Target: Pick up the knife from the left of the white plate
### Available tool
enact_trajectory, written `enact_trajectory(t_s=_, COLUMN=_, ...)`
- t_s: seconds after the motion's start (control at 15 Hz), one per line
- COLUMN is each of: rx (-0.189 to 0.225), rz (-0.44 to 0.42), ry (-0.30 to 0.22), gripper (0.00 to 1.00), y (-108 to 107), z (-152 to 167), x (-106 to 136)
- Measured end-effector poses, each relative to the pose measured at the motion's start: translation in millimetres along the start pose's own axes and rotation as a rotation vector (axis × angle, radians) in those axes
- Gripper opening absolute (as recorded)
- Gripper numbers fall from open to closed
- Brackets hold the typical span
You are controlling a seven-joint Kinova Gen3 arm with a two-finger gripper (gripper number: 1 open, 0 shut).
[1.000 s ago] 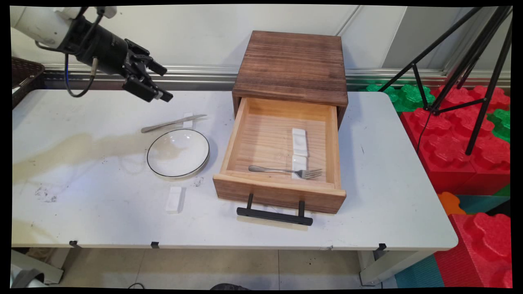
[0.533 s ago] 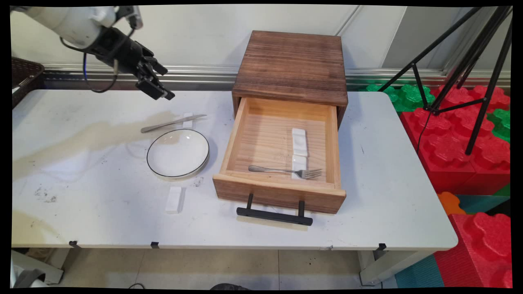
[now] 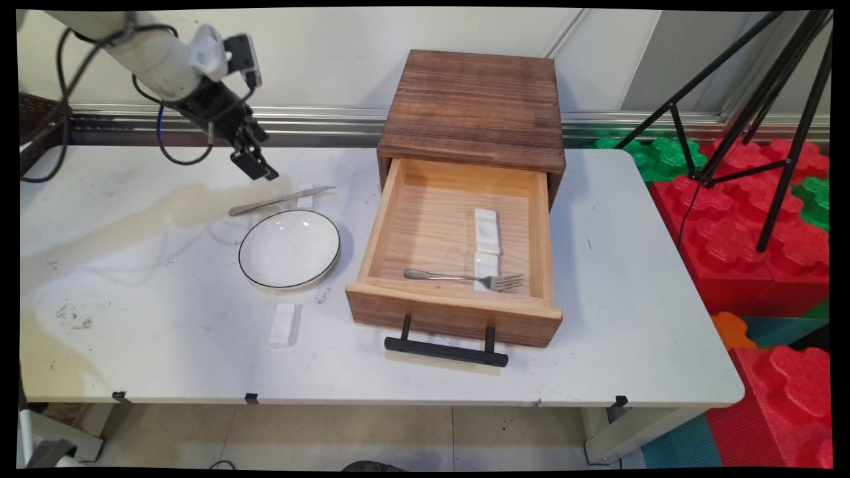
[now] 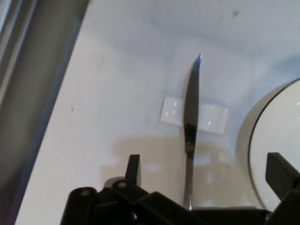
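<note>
Gripper [image 3: 255, 166] — black, two-finger, fingers spread apart and holding nothing, hanging above the table [image 3: 133, 345] just up-left of the knife [image 3: 279, 200]. Against the earlier frames it sits lower and points more steeply down, with the arm's white link now slanting in from the upper left.

Hand view: gripper [image 4: 206, 176] looks down the knife [image 4: 191, 117], whose handle runs in between the two fingers [image 4: 133, 171] and whose blade crosses a white rest [image 4: 213, 119]; the plate's [image 4: 276, 140] dark rim curves in at the right edge. Main view alone gives the rest of the layout.

Plate [image 3: 289, 249] — white, black-rimmed, just below the knife, apart from it.
Second rest [image 3: 283, 324] — on the table below the plate.
Box [image 3: 475, 106] — dark wood top, drawer [image 3: 425, 309] pulled out, black handle [image 3: 446, 352] at its front.
Fork [image 3: 465, 277] — inside the drawer, tines on a white rest [image 3: 485, 262]; another rest [image 3: 487, 229] just behind.
Tripod [image 3: 764, 99] and foam blocks [image 3: 750, 252] — right of the table.
</note>
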State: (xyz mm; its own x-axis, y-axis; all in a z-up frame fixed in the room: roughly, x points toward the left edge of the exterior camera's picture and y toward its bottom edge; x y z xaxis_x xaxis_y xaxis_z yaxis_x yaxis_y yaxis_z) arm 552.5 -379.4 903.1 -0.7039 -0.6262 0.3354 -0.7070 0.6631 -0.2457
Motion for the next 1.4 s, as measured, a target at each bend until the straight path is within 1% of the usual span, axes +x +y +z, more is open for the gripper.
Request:
enact_trajectory(t_s=0.2, rx=0.008, rz=0.012, ry=-0.067, gripper=1.0, y=-7.6, z=25.1, x=-1.1)
enact_trajectory(t_s=0.4, rx=0.008, rz=0.024, ry=-0.11, gripper=1.0, y=-12.6, z=45.0, x=-0.6)
enact_trajectory(t_s=0.93, rx=-0.004, rz=0.045, ry=-0.176, gripper=1.0, y=-18.8, z=82.5, x=0.7)
enact_trajectory(t_s=1.4, rx=-0.016, rz=0.05, ry=-0.203, gripper=1.0, y=-19.6, z=102.3, x=1.7)
